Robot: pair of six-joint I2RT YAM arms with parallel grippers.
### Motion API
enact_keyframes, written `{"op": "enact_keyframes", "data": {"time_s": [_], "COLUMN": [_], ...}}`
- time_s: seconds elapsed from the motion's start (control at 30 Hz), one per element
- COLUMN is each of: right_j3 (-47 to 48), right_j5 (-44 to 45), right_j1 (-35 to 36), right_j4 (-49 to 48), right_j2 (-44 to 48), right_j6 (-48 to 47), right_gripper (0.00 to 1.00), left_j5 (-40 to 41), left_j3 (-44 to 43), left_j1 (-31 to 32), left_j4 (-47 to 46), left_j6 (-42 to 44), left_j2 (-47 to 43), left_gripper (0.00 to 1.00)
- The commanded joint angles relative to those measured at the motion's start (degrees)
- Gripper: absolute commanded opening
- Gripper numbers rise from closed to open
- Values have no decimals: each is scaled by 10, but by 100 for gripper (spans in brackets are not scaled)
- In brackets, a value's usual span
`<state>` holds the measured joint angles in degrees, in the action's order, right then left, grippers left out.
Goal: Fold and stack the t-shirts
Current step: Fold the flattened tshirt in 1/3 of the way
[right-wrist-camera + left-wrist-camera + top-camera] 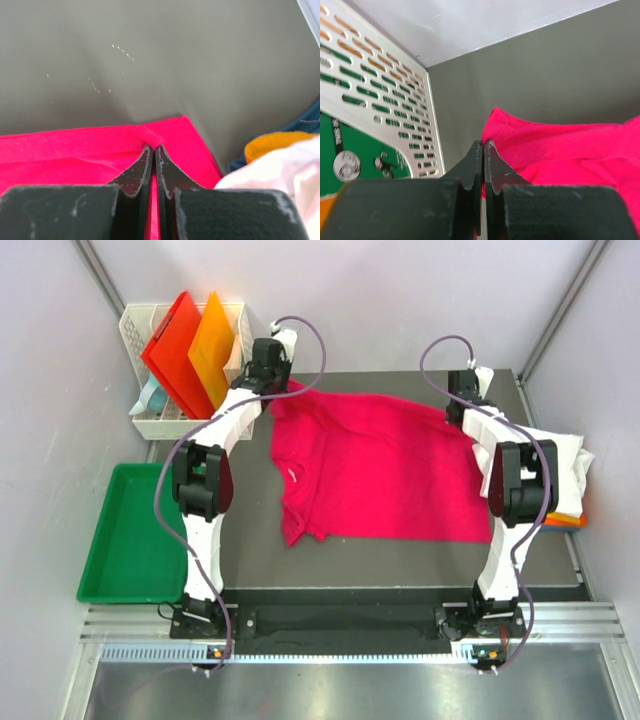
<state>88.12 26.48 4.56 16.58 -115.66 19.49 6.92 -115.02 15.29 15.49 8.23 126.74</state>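
T-shirt (380,470), magenta, lies spread; left gripper (483,146) at 11 o'clock, right gripper (153,148) at 1 o'clock, both pinched tight on its far corners.

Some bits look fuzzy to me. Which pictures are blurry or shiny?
Left wrist view: the left claw looks soft up close, the pink shirt sharper. Right wrist view: the white shirt is fuzzy. Top view: sharp, with shine on the metal plate.

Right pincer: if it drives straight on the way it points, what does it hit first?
Likely the bare grey table top, just past the magenta t-shirt edge that the right pincer pinches. The stack of folded t-shirts lies to its right, out of line. Depth is unclear.
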Motion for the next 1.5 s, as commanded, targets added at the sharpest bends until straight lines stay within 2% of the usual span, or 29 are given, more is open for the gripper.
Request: {"op": "enact_keyframes", "data": {"time_s": [0.0, 0.4, 0.47, 0.77, 1.1, 1.47], "right_j3": [-20, -66, -79, -135, -177, -160], "right_j5": [21, 81, 81, 78, 81, 80], "right_j1": [5, -6, -7, -7, -7, -11], "right_j4": [-32, -26, -22, -2, 35, 88], "right_j2": [58, 128, 133, 142, 144, 100], "right_j6": [13, 30, 32, 68, 100, 122], "right_gripper": [0, 0, 0, 0, 0, 0], "left_j5": [-11, -67, -94, -112, -145, -169], "left_j3": [39, 152, 170, 226, 229, 236], "left_j1": [-4, -4, -4, -3, 3, 24], "left_j4": [1, 34, 38, 46, 86, 154], "left_j6": [-21, -21, -22, -20, -7, 12], "left_j2": [-72, -139, -150, -170, -159, -107], "left_gripper": [0, 0, 0, 0, 0, 0]}}
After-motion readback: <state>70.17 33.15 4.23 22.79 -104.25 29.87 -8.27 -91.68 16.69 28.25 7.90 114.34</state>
